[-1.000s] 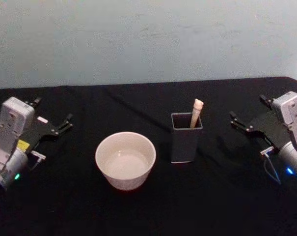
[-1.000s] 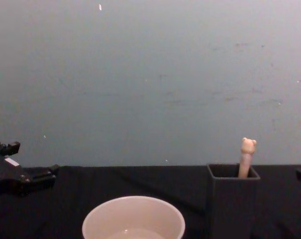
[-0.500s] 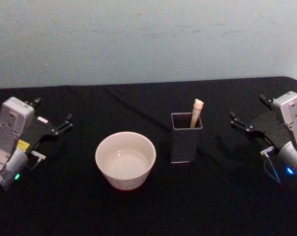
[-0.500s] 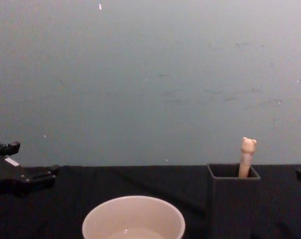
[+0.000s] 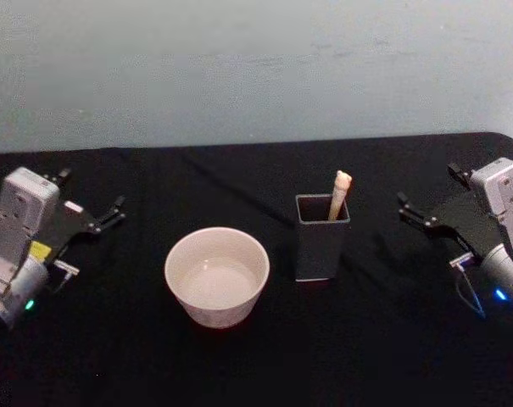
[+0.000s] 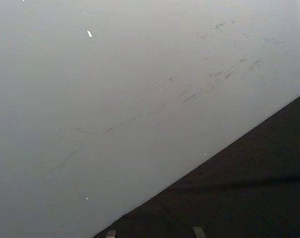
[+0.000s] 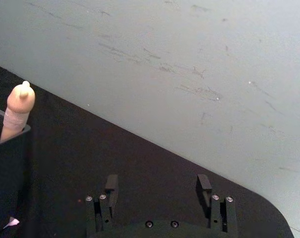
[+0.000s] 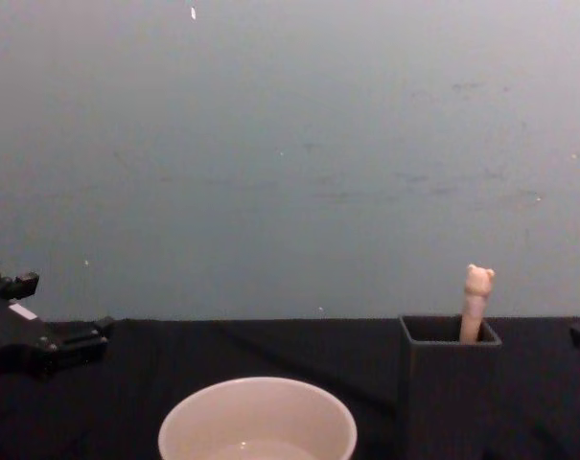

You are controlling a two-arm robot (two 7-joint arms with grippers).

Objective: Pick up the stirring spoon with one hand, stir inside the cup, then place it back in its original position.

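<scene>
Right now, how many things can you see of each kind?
Cups: 1, the cup
Spoons: 1, the stirring spoon
Holders: 1, the dark grey holder
Robot tools: 2, left tool, right tool
Total: 5

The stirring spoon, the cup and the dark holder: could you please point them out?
stirring spoon (image 5: 341, 190), head view, beige handle.
cup (image 5: 218, 312), head view, front outer wall.
dark holder (image 5: 319, 253), head view, front wall.

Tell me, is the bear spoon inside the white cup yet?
No. The stirring spoon stands in the dark square holder, its top poking out; the cup holds no spoon.
</scene>
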